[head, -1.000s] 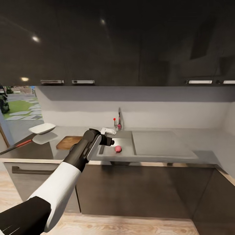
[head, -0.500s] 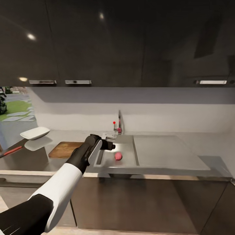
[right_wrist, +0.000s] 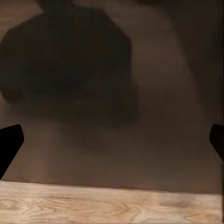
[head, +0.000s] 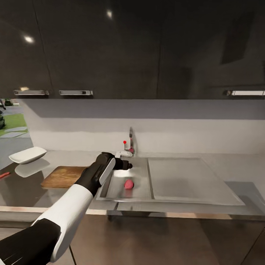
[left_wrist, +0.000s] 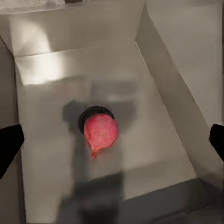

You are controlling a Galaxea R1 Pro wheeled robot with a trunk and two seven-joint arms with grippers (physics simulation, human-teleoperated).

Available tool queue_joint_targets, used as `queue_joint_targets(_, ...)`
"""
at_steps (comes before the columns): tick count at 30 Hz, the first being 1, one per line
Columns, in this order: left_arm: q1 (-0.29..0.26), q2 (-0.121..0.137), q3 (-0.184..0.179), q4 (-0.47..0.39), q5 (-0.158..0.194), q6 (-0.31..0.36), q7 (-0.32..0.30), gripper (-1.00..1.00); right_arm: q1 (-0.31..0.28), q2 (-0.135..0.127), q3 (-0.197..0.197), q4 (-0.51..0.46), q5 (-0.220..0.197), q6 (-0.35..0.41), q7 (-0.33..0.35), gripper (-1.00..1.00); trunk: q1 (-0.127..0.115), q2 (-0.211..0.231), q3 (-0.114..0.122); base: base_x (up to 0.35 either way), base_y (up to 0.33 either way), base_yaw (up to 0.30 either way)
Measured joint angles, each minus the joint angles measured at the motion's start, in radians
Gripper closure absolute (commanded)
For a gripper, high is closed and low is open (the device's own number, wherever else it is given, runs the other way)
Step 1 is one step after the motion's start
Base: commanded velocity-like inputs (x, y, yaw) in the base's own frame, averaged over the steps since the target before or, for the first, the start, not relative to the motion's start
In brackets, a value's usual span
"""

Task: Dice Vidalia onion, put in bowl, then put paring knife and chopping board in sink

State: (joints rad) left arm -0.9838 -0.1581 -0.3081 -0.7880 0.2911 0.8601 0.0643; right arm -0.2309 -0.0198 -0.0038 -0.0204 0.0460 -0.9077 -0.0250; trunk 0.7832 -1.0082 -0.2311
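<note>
The pinkish-red Vidalia onion (head: 128, 184) lies on the floor of the steel sink (head: 110, 186), beside the dark drain (left_wrist: 95, 114). My left gripper (head: 127, 165) hangs open above the basin, over its back left part. In the left wrist view the onion (left_wrist: 100, 132) sits between the wide-apart fingertips (left_wrist: 9, 144), well below them. The brown chopping board (head: 64, 176) lies on the grey countertop (head: 228, 165) left of the sink. Farther left stands the white bowl (head: 27, 155). The paring knife's red handle (head: 3, 175) pokes in at the frame's left edge. My right gripper (right_wrist: 113, 142) is open and holds nothing.
The chrome tap (head: 130, 141) with its red knob (head: 124, 142) stands behind the basin. A flat steel drainboard (head: 184, 180) extends right of it. Glossy black upper cabinets (head: 110, 48) hang overhead. The right wrist view looks at a dark cabinet front (right_wrist: 112, 93) and wood floor (right_wrist: 112, 205).
The whole head view has shifted: the counter and sink now sit closer and lower left. My left arm keeps much the same pose, its gripper now over the basin.
</note>
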Motion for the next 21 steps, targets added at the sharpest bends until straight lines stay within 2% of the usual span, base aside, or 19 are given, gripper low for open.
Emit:
queue_joint_targets(5, 0.000, 0.000, 0.000, 0.000, 0.000, 0.000, 0.001, -1.00, 0.000, 0.000, 0.000, 0.000, 0.000, 0.000, 0.000, -1.00, 0.000, 0.000, 0.000, 0.074, -0.155, 0.000)
queue_joint_targets(16, 0.005, 0.000, -0.001, 0.012, -0.001, -0.006, 0.003, -1.00, 0.000, 0.000, 0.000, 0.000, 0.000, 0.001, 0.000, -1.00, 0.000, 0.000, 0.000, 0.006, -0.015, 0.000)
queue_joint_targets(21, 0.006, 0.001, -0.001, 0.068, -0.002, -0.090, 0.005, -1.00, 0.000, 0.000, 0.000, 0.000, 0.000, 0.019, 0.000, -1.00, 0.000, 0.000, -0.004, 0.000, 0.000, 0.000)
